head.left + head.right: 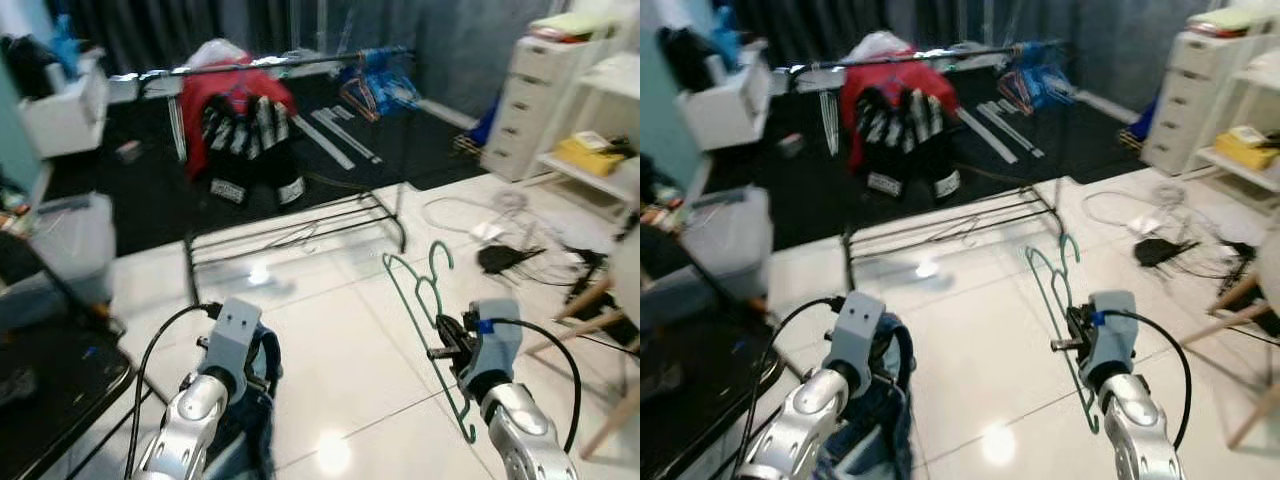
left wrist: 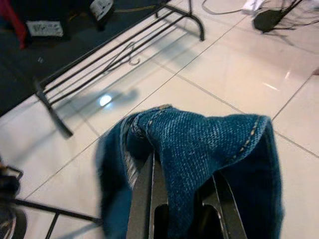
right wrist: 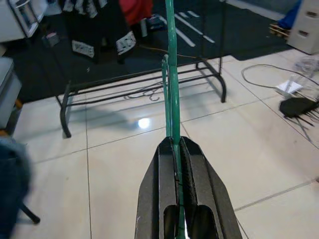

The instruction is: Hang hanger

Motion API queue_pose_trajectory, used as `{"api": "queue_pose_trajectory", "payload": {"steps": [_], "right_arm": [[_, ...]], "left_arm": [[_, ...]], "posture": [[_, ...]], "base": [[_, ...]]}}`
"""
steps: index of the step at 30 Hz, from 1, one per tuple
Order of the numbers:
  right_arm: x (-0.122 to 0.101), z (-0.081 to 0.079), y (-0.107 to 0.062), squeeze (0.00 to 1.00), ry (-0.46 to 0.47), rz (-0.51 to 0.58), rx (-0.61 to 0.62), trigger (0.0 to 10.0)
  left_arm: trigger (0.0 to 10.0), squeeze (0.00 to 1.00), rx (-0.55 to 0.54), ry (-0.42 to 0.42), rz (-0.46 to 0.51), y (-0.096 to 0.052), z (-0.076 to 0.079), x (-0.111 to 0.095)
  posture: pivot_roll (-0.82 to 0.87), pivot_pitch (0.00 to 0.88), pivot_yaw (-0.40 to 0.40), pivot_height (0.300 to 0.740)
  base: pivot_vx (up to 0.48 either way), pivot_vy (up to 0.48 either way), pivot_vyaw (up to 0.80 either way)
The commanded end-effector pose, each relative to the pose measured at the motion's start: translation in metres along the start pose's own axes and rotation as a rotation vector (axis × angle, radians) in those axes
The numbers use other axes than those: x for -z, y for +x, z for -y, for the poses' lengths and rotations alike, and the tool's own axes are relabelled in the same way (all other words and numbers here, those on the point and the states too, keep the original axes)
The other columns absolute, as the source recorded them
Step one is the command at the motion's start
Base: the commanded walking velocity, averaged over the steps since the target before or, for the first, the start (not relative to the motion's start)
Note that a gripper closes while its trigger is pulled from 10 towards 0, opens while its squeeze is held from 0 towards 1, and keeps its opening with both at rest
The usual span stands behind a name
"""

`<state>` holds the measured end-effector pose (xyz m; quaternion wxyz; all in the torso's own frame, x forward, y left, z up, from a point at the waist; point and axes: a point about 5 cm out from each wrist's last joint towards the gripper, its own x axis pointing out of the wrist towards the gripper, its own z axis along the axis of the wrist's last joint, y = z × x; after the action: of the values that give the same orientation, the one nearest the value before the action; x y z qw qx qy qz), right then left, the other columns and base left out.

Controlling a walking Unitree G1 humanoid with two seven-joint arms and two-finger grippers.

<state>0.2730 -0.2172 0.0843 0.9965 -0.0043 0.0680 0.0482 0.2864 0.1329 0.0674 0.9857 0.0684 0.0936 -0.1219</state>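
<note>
Likely a lived-in home bedroom: clothes rack (image 1: pixel 290 150) with garments, white drawer unit (image 1: pixel 530 105), cables (image 1: pixel 520 240) on tiled floor (image 1: pixel 340 330).

A white drawer unit (image 1: pixel 532 95) stands beyond tangled cables (image 1: pixel 520 250) on pale tiles.

Head stereo pair looks forward and down from my standing height, over both arms to the clothes rack (image 1: pixel 290 215) across the tiled floor (image 1: pixel 330 330). Left wrist cam sits close behind the left gripper (image 2: pixel 179 199), jeans (image 2: pixel 209 144) draped right over it. Right wrist cam looks along the right gripper (image 3: pixel 177 149). All four share the rack base.
</note>
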Motion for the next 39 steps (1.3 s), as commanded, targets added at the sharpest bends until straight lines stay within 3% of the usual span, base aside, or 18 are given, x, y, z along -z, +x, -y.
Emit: {"api": "queue_pose_trajectory", "payload": {"steps": [1,21,26,29,39], "right_arm": [[0.001,-0.001,0.002,0.0,0.021,-0.008,0.002,10.0],[0.0,0.002,0.002,0.0,0.101,0.005,0.042,10.0],[-0.002,0.003,0.006,0.0,0.139,0.013,0.056,10.0],[-0.003,0.003,0.011,0.0,0.16,0.013,0.062,10.0],[-0.01,0.013,0.004,0.0,0.17,0.028,0.073,10.0]], "left_arm": [[10.0,0.0,0.005,-0.025,0.052,0.002,-0.001,-0.008],[10.0,0.0,0.039,-0.062,0.075,0.007,-0.004,-0.014],[10.0,0.0,0.033,-0.122,0.099,0.02,-0.011,-0.022],[10.0,0.0,0.018,-0.226,0.106,0.028,-0.023,-0.025],[10.0,0.0,-0.038,-0.208,0.154,0.015,-0.04,-0.03]], "posture": [[-0.14,0.0,0.049,0.74],[-0.12,0.0,0.063,0.74],[-0.12,0.0,0.071,0.74],[-0.14,0.0,0.087,0.74],[-0.09,0.0,0.03,0.74]], "base": [[0.0,0.0,-0.8],[0.0,0.0,-0.8],[0.0,0.0,-0.8],[0.0,0.0,-0.8],[0.0,0.0,-0.8]]}}
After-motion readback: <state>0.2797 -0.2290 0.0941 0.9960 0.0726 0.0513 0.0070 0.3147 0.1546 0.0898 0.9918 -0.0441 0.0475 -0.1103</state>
